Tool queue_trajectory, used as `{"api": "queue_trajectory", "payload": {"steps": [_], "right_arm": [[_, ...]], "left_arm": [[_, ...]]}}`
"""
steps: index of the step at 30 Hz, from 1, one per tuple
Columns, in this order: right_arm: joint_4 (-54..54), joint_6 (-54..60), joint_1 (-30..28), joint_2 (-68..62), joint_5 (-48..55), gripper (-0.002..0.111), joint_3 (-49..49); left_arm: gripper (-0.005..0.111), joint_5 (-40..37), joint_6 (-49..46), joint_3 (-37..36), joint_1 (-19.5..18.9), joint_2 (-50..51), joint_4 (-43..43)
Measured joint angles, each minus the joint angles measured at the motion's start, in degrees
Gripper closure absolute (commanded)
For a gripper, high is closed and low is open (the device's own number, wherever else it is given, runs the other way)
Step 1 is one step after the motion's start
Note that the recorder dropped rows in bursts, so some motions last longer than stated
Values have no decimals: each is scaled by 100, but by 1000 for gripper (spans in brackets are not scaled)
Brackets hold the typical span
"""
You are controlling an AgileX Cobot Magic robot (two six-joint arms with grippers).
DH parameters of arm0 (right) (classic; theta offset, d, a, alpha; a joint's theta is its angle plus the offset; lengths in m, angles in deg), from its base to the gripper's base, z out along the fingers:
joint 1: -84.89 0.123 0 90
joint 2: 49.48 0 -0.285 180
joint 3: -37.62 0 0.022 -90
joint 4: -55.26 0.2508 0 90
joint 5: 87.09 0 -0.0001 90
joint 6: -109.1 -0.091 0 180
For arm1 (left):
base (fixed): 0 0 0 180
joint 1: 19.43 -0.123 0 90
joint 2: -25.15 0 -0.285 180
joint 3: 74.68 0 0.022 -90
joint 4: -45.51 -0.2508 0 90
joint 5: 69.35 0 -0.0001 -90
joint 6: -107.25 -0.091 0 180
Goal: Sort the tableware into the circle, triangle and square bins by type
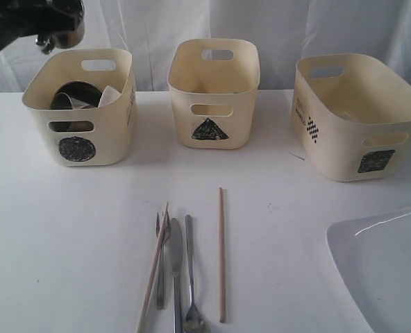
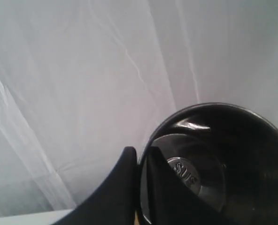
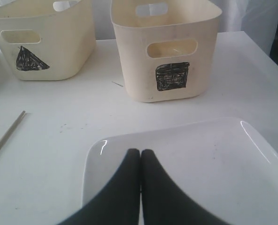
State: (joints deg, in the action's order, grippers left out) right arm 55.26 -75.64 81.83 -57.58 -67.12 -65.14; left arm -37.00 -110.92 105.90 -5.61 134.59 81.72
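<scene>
Left fingers (image 2: 122, 187) are pinched on the rim of a steel mug (image 2: 223, 159), held up above the circle bin (image 1: 112, 111). Right fingers (image 3: 125, 187) are pressed together, holding nothing, hovering over the white plate (image 3: 204, 164) on the tabletop (image 1: 66, 229).

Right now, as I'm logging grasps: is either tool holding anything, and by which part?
The left tool pinches a shiny round steel vessel by its rim. The right tool, shut, holds nothing.
</scene>
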Motion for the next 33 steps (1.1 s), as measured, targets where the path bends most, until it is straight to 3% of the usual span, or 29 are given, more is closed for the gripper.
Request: {"api": "queue_trajectory", "payload": {"steps": [6,9,14,16,20,25,27,29,32,33], "right_arm": [[0,0,0,0,0,108,0],[0,0,0,0,0,108,0],[0,0,0,0,0,108,0],[0,0,0,0,0,108,0],[0,0,0,0,0,108,0],[0,0,0,0,0,108,0],[0,0,0,0,0,108,0],[0,0,0,0,0,108,0],[0,0,0,0,0,108,0],[0,0,0,0,0,108,0]], "left_arm": [[103,-251,148,0,0,510,-57],[84,-588,522,0,0,546,-70],[40,-1270,775,177,0,555,-104],[29,-1281,775,203,9,555,-104],[23,-1258,775,287,9,542,-104],[24,-1305,692,313,9,133,-104],[30,-1364,430,313,9,-162,-104],[50,-1539,-9,322,9,-552,-79],[103,-2215,-752,326,9,-1189,314],[105,-2495,-918,326,9,-1343,408]]}}
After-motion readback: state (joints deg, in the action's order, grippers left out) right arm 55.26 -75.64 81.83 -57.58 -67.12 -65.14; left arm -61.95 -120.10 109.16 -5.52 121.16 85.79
